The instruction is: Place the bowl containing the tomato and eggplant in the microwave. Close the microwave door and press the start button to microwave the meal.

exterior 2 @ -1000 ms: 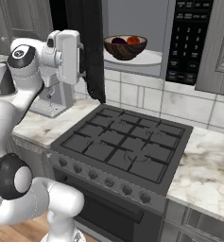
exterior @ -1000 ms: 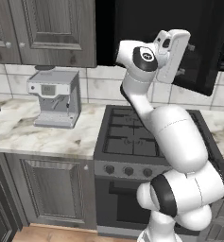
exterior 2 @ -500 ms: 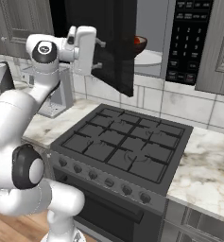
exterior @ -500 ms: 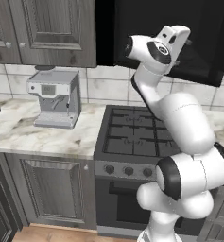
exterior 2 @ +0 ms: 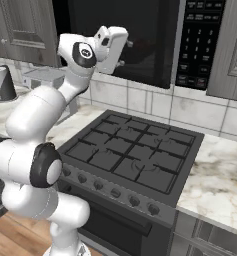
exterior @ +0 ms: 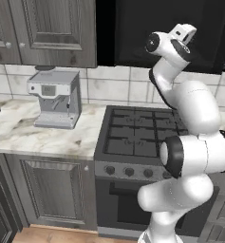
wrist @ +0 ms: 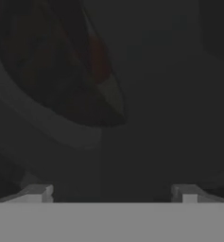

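The black microwave door (exterior 2: 145, 30) is nearly shut against the front of the microwave (exterior 2: 200, 45), whose button strip sits at its right. My gripper (exterior 2: 126, 52) is up at the door, fingers toward the window, and open with nothing held. It also shows at the door (exterior: 147, 28) as the raised white hand of the gripper (exterior: 189, 32). In the hand view the fingertips (wrist: 38, 191) stand wide apart close to the dark window. Behind it the bowl (wrist: 61, 85) shows dimly, with a reddish patch that is the tomato (wrist: 98, 59). The eggplant cannot be made out.
A black stove (exterior 2: 135, 155) lies below the microwave, between marble counters (exterior 2: 220, 170). A grey coffee machine (exterior: 54, 97) stands on the left counter (exterior: 33, 133), with a dark canister (exterior 2: 2, 82) further left. Grey cabinet doors (exterior: 42, 28) hang beside the microwave.
The microwave door has swung from wide open to nearly shut, hiding the bowl behind its window. My arm followed the door up and to the right, with the gripper staying open.
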